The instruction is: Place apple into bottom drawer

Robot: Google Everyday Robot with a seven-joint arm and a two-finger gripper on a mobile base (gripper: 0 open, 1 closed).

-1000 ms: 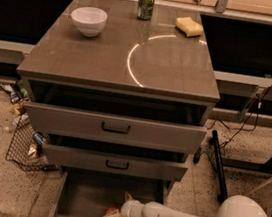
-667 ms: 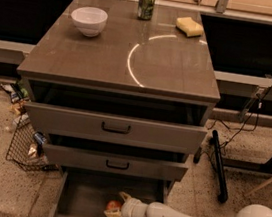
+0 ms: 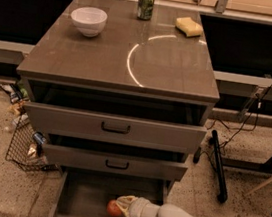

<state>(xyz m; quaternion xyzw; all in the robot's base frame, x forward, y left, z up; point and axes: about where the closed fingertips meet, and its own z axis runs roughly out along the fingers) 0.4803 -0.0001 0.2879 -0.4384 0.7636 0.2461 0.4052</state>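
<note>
The apple (image 3: 112, 209), small and red-orange, is inside the open bottom drawer (image 3: 83, 196), low over or on its flat floor near the middle. My gripper (image 3: 122, 206) reaches in from the right on its white arm and is right against the apple's right side. The drawer is pulled out below the two drawers with dark handles, and its front part runs off the bottom of the view.
The top drawer (image 3: 115, 127) and the middle drawer (image 3: 116, 164) stand partly open above. On the cabinet top are a white bowl (image 3: 88, 20), a green can (image 3: 146, 2) and a yellow sponge (image 3: 189, 26). A wire basket (image 3: 24, 145) sits on the floor at the left, and a black bar (image 3: 218, 165) at the right.
My gripper has moved up and is now closing on the apple in the bottom drawer. The arm has stretched out more from the right.
</note>
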